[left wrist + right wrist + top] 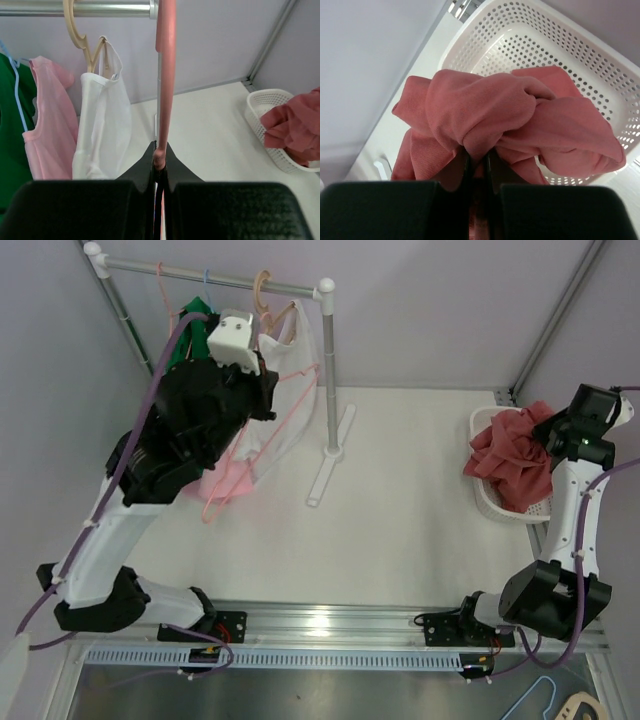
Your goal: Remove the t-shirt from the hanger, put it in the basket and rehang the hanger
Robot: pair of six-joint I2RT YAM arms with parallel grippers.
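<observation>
- My right gripper (477, 159) is clenched on a fold of the crumpled brick-red cotton t-shirt (485, 105), with the cloth bunched up just past my fingertips.
- The t-shirt sits at the far right of the table, over the white perforated plastic basket (580, 55). Part of it spills across the basket's left rim in the top view. I cannot tell how much of its weight lies inside.
- My left gripper (159, 159) is clamped tight on the thin pink plastic hanger (165, 75), whose bar runs straight up from between my fingers.
- The pink hanger is bare of the t-shirt and stands at the far left, well apart from the basket.
- Just beyond my left gripper is the metal clothes rail (100, 7) on its white stand.
- On that rail hangs a white sleeveless top (102, 125) from a beige hanger (80, 35).
- Left of it hangs a pale pink sleeveless top (50, 125), then a green garment (7, 125) with a light blue hanger (17, 90) in front of it.
</observation>
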